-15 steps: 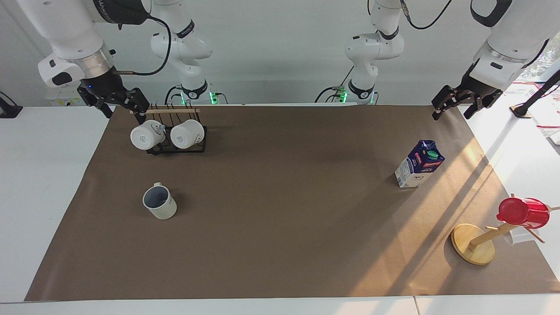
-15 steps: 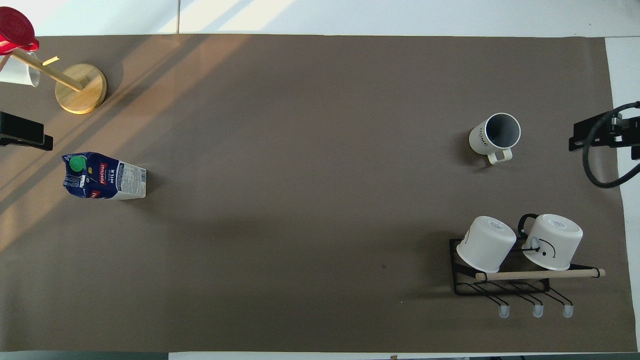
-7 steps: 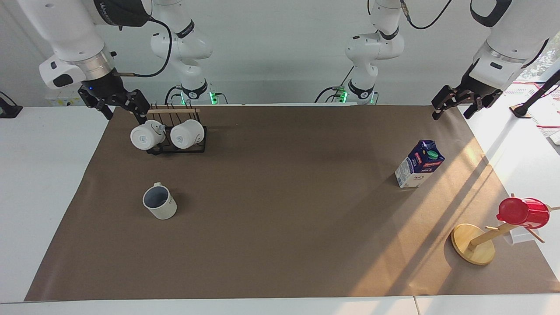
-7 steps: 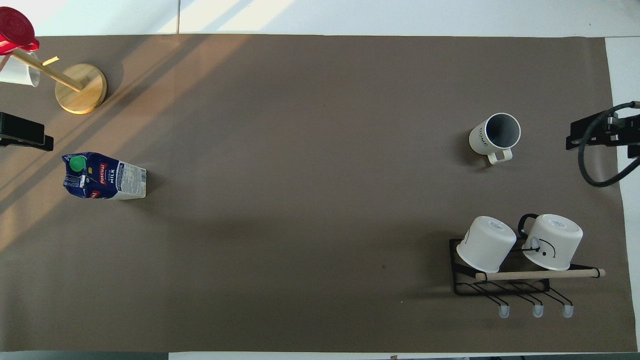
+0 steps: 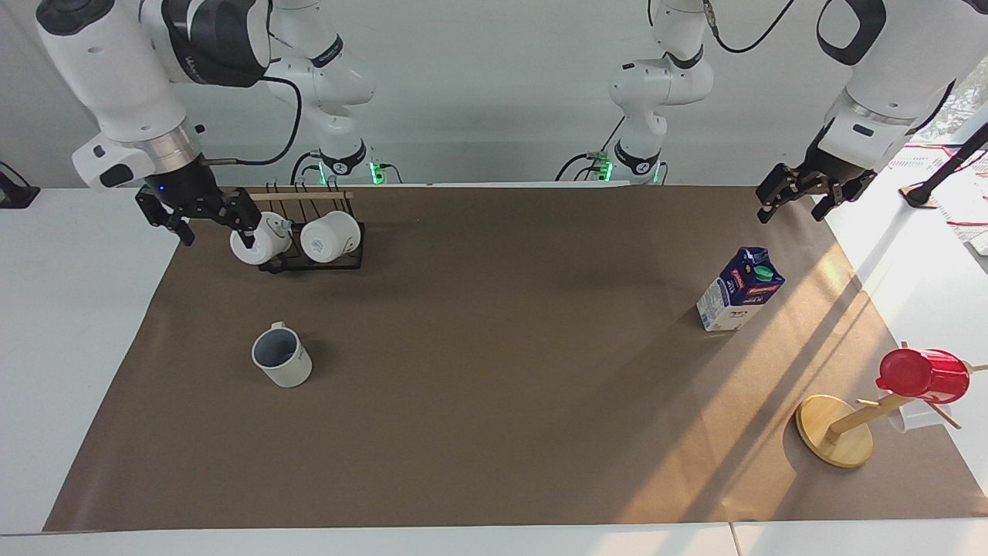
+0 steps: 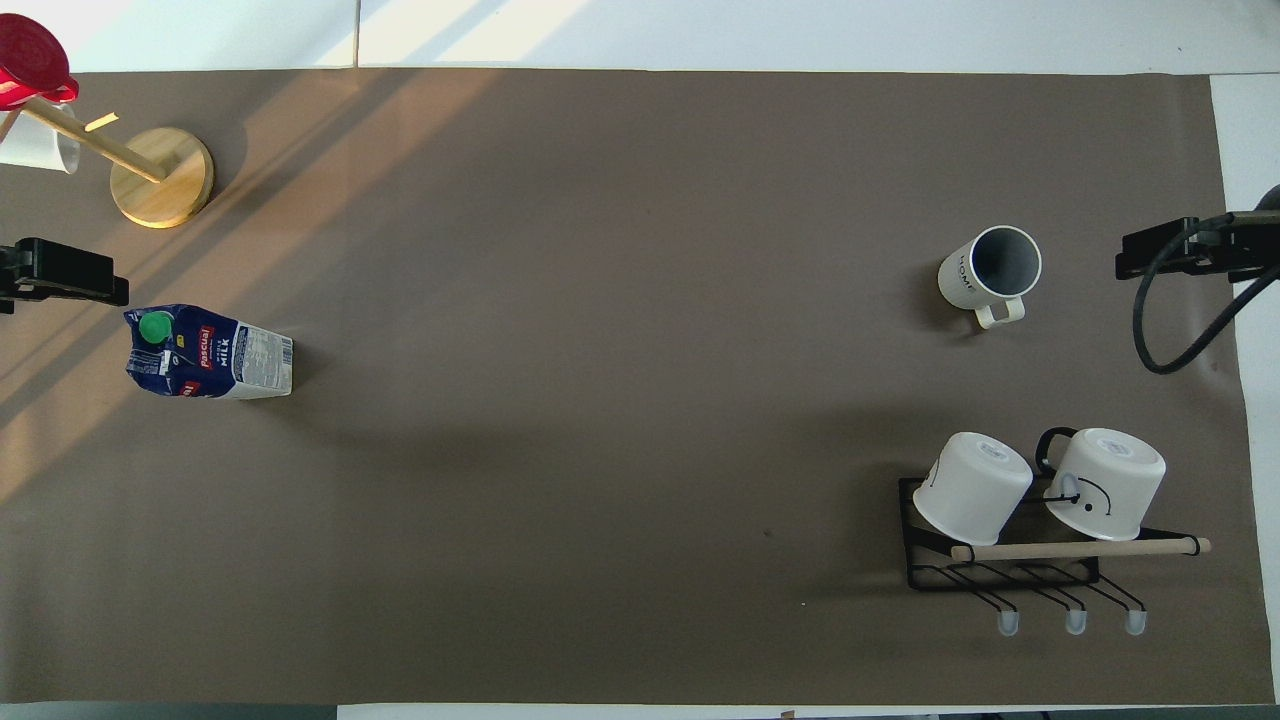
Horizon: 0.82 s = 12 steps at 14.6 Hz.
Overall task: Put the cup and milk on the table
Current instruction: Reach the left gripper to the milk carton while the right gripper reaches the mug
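My right gripper (image 5: 207, 222), fingers apart, hangs over the table's (image 5: 494, 432) edge by the mug rack (image 5: 309, 239), nearest the upright cup (image 5: 282, 356), while my left gripper (image 5: 803, 193), seemingly open, hovers near the milk (image 5: 739, 289).

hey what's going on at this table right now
Nothing is being held yet. The cup and the milk both stand upright on the table, the cup toward the right arm's end, the milk toward the left arm's. The right gripper is in the air, open, beside the mug rack. The left gripper is up, open, near the milk's end.
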Motion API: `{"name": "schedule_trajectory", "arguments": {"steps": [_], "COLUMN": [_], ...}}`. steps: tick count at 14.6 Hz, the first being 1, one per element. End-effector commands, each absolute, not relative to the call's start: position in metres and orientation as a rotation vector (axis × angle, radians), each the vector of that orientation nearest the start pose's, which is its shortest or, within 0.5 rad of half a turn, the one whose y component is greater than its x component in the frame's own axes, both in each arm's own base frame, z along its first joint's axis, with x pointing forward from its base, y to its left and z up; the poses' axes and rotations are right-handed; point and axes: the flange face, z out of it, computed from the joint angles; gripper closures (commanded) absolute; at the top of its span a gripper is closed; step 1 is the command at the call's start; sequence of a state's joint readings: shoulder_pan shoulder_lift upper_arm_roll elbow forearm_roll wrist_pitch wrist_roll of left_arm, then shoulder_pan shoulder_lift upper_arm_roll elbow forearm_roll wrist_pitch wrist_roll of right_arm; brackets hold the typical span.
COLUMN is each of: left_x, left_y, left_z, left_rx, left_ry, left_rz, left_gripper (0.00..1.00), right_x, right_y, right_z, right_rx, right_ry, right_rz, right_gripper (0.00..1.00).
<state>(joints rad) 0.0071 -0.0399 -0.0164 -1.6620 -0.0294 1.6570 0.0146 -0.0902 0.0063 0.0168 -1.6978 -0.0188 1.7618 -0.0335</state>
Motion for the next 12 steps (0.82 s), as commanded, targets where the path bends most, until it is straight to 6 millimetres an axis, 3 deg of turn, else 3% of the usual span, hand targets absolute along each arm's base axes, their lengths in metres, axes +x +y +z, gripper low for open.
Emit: {"name": "schedule_trajectory", "arguments": {"steps": [1, 4, 8, 12], "left_x": [0.539, 0.542, 0.543, 0.543], "left_y": [-0.005, -0.002, 0.017, 0.023], "left_z": [0.587, 0.558, 0.521, 0.502], "left_rx": [-3.147, -3.146, -3.143, -3.142], "left_ry": [0.036, 0.028, -0.029, -0.049], "left_rz": [-0.101, -0.123, -0.140, -0.147], "left_gripper": [0.00, 0.00, 0.00, 0.00], "right_x": [0.587, 0.609, 0.612, 0.617], "right_y": [-0.063, -0.072, -0.065, -0.066], "right_z": [0.543, 0.507, 0.434, 0.392], "right_rx": [-3.123, -3.092, -3.100, -3.100], "right_ry": [-0.034, -0.095, -0.176, -0.264], "right_rz": [-0.107, -0.149, -0.243, -0.239], "right_gripper": [0.00, 0.00, 0.00, 0.00]}}
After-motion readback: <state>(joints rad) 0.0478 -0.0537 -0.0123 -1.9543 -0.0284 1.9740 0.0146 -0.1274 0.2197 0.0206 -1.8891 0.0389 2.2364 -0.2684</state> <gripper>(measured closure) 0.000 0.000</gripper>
